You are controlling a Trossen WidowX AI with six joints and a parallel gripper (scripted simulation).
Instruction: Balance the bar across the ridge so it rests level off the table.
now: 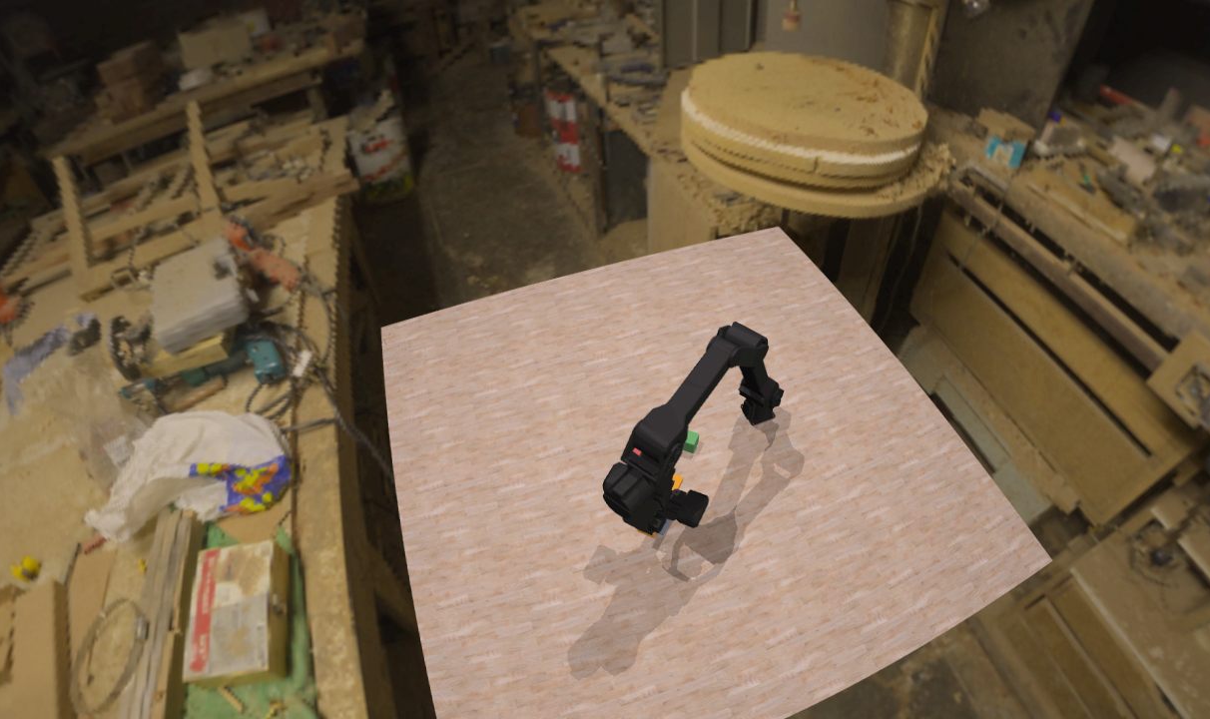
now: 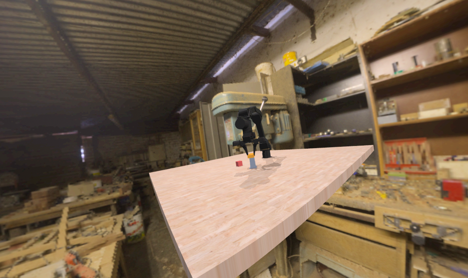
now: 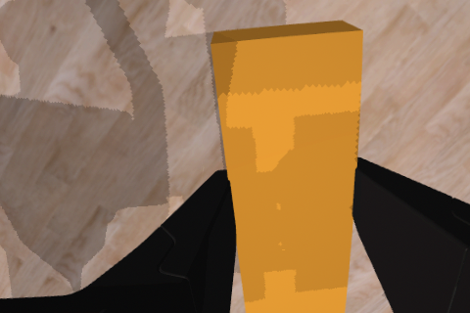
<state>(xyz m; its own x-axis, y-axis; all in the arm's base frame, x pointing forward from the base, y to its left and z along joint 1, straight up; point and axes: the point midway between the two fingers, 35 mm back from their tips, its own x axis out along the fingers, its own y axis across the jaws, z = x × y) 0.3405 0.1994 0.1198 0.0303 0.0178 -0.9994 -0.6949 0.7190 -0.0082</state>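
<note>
The orange bar (image 1: 677, 481) (image 2: 250, 156) (image 3: 294, 147) is held above the table. My gripper (image 2: 250, 154) (image 3: 288, 178) is shut on it, with one finger on each long side. A blue-grey upright piece, the ridge (image 2: 252, 163) (image 1: 664, 527), stands on the table directly below the bar in the exterior view. The bar appears at or just above its top; whether they touch I cannot tell. In the wrist view the bar hides the ridge, and in the top view the arm hides most of both.
A red cube (image 2: 239, 163) (image 1: 637, 452) lies on the table (image 1: 502, 401) (image 2: 207, 197) near the ridge. A green block (image 1: 691, 441) lies between the ridge and the arm's base. The arm's shadow falls across the table.
</note>
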